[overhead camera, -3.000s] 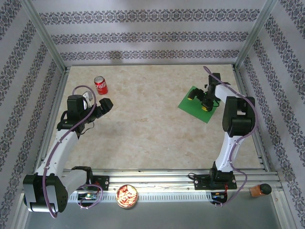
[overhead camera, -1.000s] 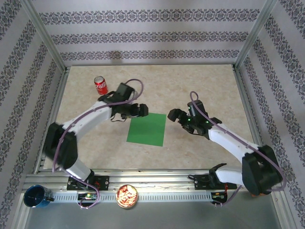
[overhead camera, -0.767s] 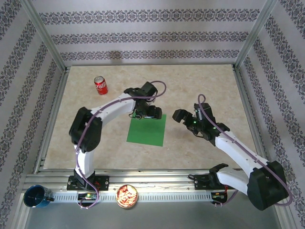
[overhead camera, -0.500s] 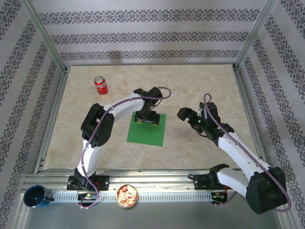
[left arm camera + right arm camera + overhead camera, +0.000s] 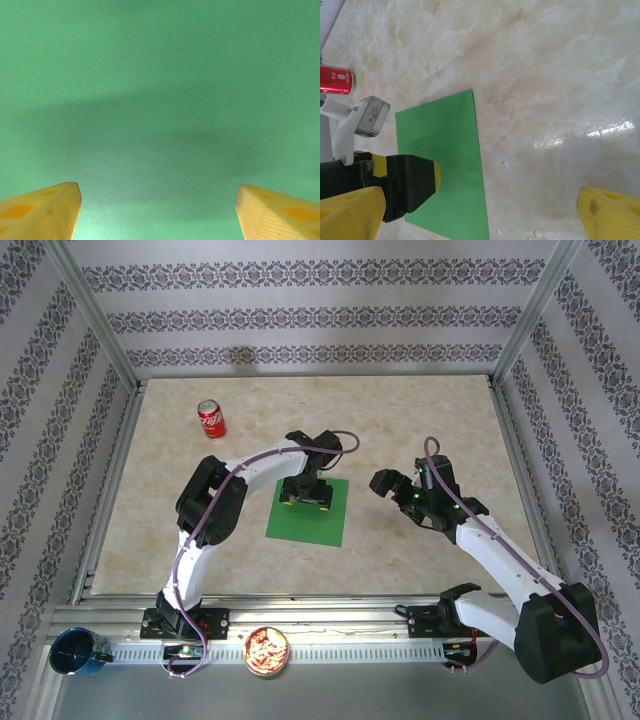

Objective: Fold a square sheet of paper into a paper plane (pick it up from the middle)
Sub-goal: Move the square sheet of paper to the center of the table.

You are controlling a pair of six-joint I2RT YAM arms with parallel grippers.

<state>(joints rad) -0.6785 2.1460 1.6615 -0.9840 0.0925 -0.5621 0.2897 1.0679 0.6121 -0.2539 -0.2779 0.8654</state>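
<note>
The square sheet of paper [image 5: 310,518] lies flat and unfolded on the marble table, bright green. My left gripper [image 5: 305,502] points straight down over its far half, open, with both yellow fingertips [image 5: 42,210] very close to the paper [image 5: 160,100]. Whether they touch it I cannot tell. Nothing is between the jaws. My right gripper [image 5: 392,485] hovers open a little to the right of the sheet, over bare table. In the right wrist view the sheet [image 5: 445,145] sits left of centre with the left gripper [image 5: 407,185] on it, and my right gripper [image 5: 480,217] stands wide and empty.
A red soda can [image 5: 211,418] stands at the far left of the table; it also appears in the right wrist view [image 5: 335,80]. A blue cup [image 5: 72,652] and a bowl of snacks [image 5: 267,651] sit on the front rail. Small white flecks [image 5: 507,164] dot the table.
The sheet lay at the far right under my right gripper; now it lies mid-table. My left gripper swung in from the can side and settled over the sheet's far half. My right gripper moved to just right of it.
</note>
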